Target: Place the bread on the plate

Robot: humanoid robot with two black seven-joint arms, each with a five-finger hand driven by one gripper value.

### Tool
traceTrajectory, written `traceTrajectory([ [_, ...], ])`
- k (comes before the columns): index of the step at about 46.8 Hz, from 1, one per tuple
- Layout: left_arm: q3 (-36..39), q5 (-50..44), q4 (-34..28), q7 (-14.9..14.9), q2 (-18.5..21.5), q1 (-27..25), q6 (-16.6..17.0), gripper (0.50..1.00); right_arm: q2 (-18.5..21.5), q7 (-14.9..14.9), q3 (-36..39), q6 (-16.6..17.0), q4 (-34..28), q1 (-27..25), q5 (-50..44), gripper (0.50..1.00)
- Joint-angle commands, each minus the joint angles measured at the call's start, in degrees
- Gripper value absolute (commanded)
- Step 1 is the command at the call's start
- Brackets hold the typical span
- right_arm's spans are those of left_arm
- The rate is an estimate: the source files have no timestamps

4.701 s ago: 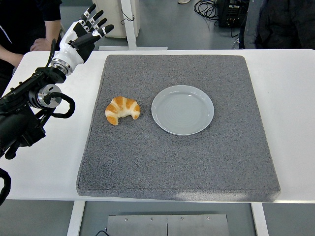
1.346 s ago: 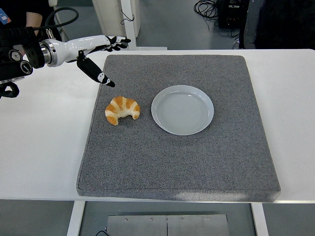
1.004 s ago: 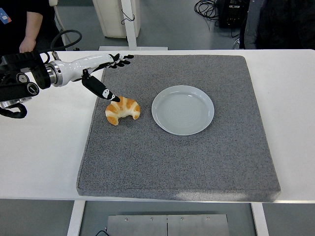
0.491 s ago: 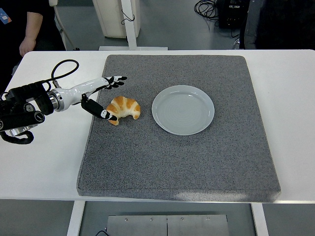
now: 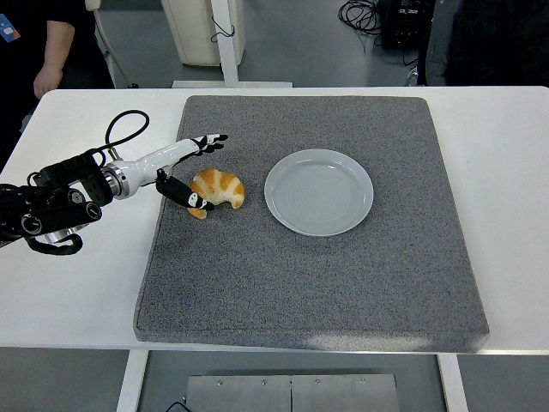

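A golden croissant (image 5: 218,188) lies on the grey mat (image 5: 309,283), left of an empty pale plate (image 5: 318,191). My left hand (image 5: 196,168) reaches in from the left, low over the mat, spread open around the croissant's left end. The fingers (image 5: 204,142) stretch past its far side and the dark thumb (image 5: 185,196) lies along its near left side, touching or nearly touching it. The hand holds nothing. The right arm is out of view.
The mat covers the middle of the white table (image 5: 77,283). A person (image 5: 43,51) in dark clothes stands at the top left beyond the table. Table legs and cables show at the top.
My left arm has swung down from high at the far left to the mat and slid in beside the croissant. In the last half second the hand moved slightly nearer; the croissant stayed put.
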Motion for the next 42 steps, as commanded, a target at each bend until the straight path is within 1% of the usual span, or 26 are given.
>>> traceTrajectory([
  [1, -0.32, -0.28, 0.84, -0.04, -0.84, 0.42, -0.01, 0.978, 0.0, 0.01, 0.0, 0.0, 0.07, 0.0, 0.01, 1.0],
  [11, -1.64, -0.54, 3.03, -0.3, -2.77, 1.65, -0.01, 0.971, 0.0, 0.01, 0.0, 0.0, -0.01, 0.0, 0.01, 1.0],
  [15, -1.64, -0.63, 3.83, -0.31, -3.48, 2.18, -0.01, 0.954, 0.0, 0.01, 0.0, 0.0, -0.02, 0.0, -0.07, 1.0],
  [20, -1.64, -0.63, 4.0, -0.57, -3.65, 2.36, -0.01, 0.909, 0.0, 0.01, 0.0, 0.0, 0.07, 0.0, -0.07, 1.0],
  [23, -1.64, -0.63, 4.09, -1.36, -3.65, 2.44, -0.01, 0.874, 0.0, 0.01, 0.0, 0.0, -0.01, 0.0, 0.01, 1.0],
  [29, -1.56, -0.63, 4.09, -3.03, -3.65, 2.53, 0.07, 0.824, 0.0, 0.01, 0.0, 0.0, -0.02, 0.0, -0.07, 1.0],
  [32, -1.56, -0.37, 4.09, -3.21, -3.48, 2.44, 0.08, 0.784, 0.0, 0.01, 0.0, 0.0, -0.02, 0.0, 0.01, 1.0],
  [34, -1.56, -0.19, 4.09, -3.29, -3.3, 2.18, 0.16, 0.745, 0.0, 0.01, 0.0, 0.0, -0.01, 0.0, 0.01, 1.0],
  [36, -1.56, 0.07, 4.09, -3.38, -3.22, 2.0, 0.51, 0.692, 0.0, 0.01, 0.0, 0.0, 0.07, 0.0, 0.01, 1.0],
  [38, -1.56, 0.07, 4.09, -3.64, -3.13, 1.74, 0.69, 0.624, 0.0, 0.01, 0.0, 0.0, -0.02, 0.0, 0.01, 1.0],
  [39, -1.47, 0.07, 4.09, -3.91, -3.13, 1.74, 0.69, 0.58, 0.0, 0.01, 0.0, 0.0, 0.07, 0.0, 0.01, 1.0],
  [40, -1.47, 0.16, 4.09, -4.34, -3.13, 1.74, 0.69, 0.515, 0.0, 0.01, 0.0, 0.0, -0.01, 0.0, -0.07, 1.0],
  [41, -1.47, 0.16, 4.09, -4.87, -3.13, 1.83, 0.69, 0.5, 0.0, 0.01, 0.0, 0.0, -0.02, 0.0, 0.01, 1.0],
  [42, -1.38, 0.16, 4.09, -5.48, -3.13, 1.92, 0.69, 0.5, 0.0, 0.01, 0.0, 0.0, -0.02, 0.0, 0.01, 1.0],
])
